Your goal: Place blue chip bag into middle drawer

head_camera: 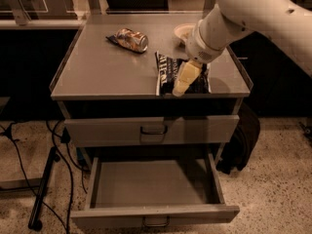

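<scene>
The blue chip bag [167,71] lies flat near the front right edge of the cabinet top [102,69]. My gripper [181,83] hangs from the white arm and is down over the middle of the bag, hiding part of it. The middle drawer [151,182] is pulled out at the bottom of the cabinet. Its grey tray floor is bare and its dark loop handle [156,222] shows on the front.
A gold-and-silver drink can [129,39] lies at the back left of the top. A pale bowl [184,32] sits at the back right, partly behind my arm. A taller-fronted drawer [112,130] above is closed. A black bag [241,140] and cables [44,189] are on the floor.
</scene>
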Robot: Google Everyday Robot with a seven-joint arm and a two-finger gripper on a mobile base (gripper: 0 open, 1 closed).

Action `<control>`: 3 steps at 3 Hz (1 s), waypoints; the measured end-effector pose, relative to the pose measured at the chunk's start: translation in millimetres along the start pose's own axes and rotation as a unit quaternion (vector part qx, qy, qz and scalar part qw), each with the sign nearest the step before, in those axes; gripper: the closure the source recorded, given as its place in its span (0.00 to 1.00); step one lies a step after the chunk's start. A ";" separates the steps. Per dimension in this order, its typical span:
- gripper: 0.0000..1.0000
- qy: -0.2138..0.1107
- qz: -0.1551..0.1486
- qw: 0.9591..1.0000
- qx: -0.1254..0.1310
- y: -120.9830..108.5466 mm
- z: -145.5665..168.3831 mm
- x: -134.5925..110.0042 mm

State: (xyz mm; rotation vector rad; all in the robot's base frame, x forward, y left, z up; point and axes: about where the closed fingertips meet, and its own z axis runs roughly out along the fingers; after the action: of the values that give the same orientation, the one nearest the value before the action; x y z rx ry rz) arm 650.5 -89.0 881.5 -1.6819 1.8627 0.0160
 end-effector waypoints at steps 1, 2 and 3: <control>0.00 -0.007 0.003 1.000 -0.017 0.8 20.3 -3.0; 0.14 -0.008 0.003 1.000 -0.019 1.0 23.8 -3.3; 0.37 -0.008 0.003 1.000 -0.019 1.1 23.8 -3.3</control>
State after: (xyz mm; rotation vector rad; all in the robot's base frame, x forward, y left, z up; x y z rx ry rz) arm 659.8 -76.2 863.3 -1.6978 1.8673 0.0677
